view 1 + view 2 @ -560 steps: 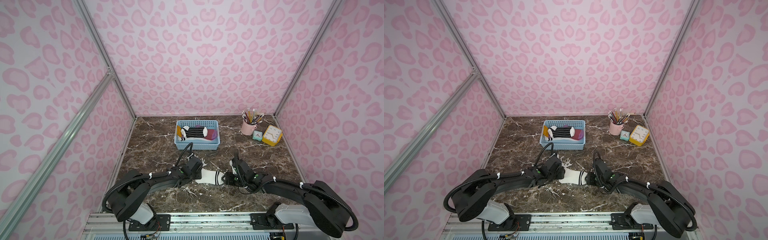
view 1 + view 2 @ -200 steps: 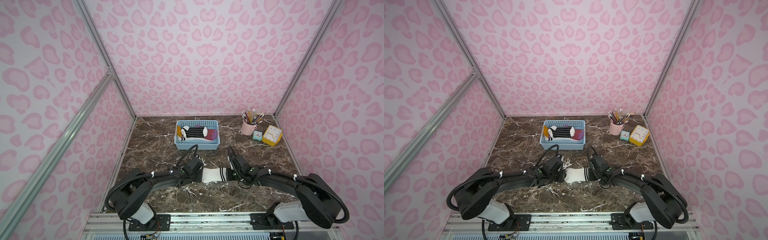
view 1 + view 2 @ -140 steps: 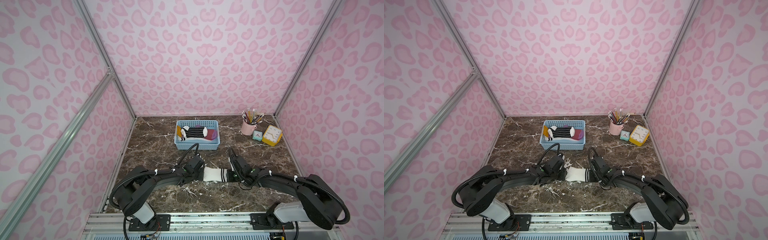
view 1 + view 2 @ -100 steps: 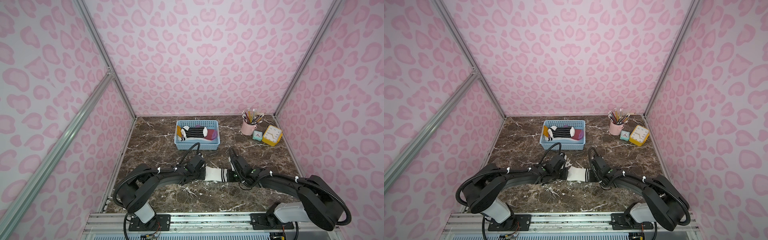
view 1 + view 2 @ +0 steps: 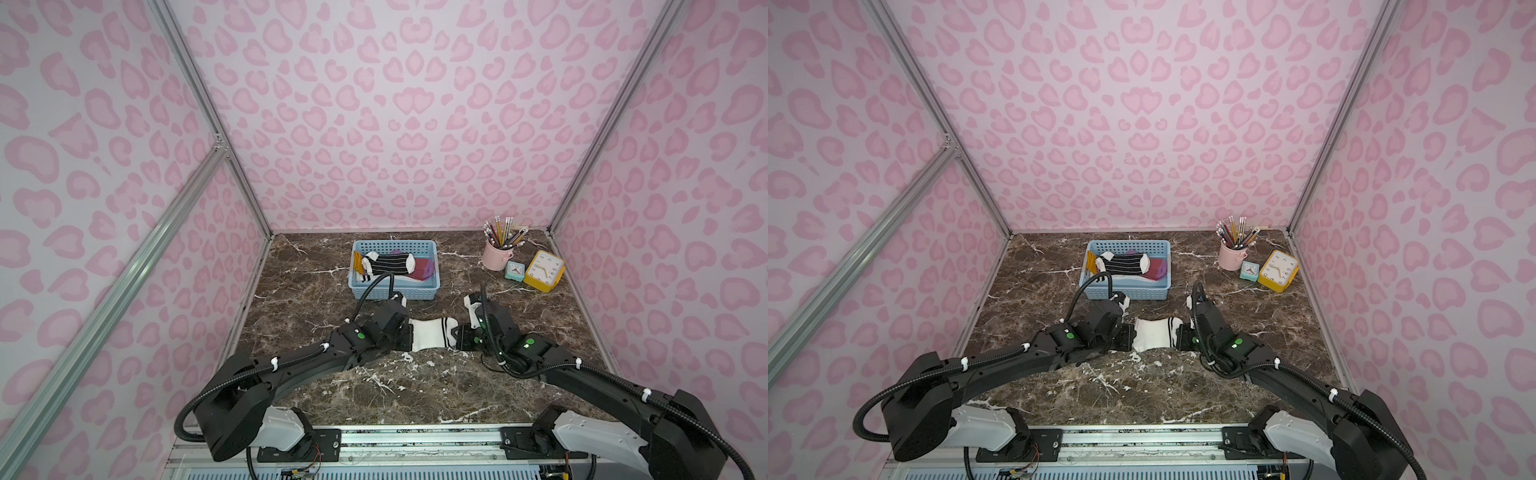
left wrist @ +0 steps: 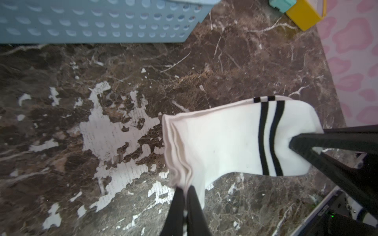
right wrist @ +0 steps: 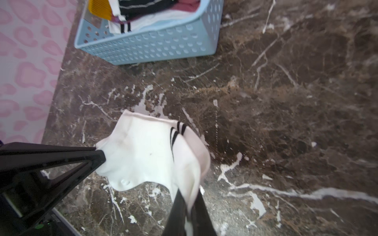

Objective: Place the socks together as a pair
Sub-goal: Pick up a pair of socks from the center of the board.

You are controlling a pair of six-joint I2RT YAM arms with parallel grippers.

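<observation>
Sock axis: the white sock (image 5: 432, 337) ran 9-to-3 o'clock, and you held both ends.
Left gripper (image 5: 410, 338): clamped on the 9 o'clock end.
Right gripper (image 5: 458, 337): clamped on the 3 o'clock end.

The socks (image 5: 432, 337) stretch between the left gripper (image 5: 409, 337) and the right gripper (image 5: 458, 336), touching both. On the table (image 5: 415, 386), the basket (image 5: 395, 292) stands just beyond the left gripper, with other socks (image 5: 388, 262) lying in it. Well beyond the right gripper and out to its right stand the pencil cup (image 5: 494, 257), the 1st clock (image 5: 514, 271) just beside it, and the 2nd clock (image 5: 543, 270) farther out.
</observation>
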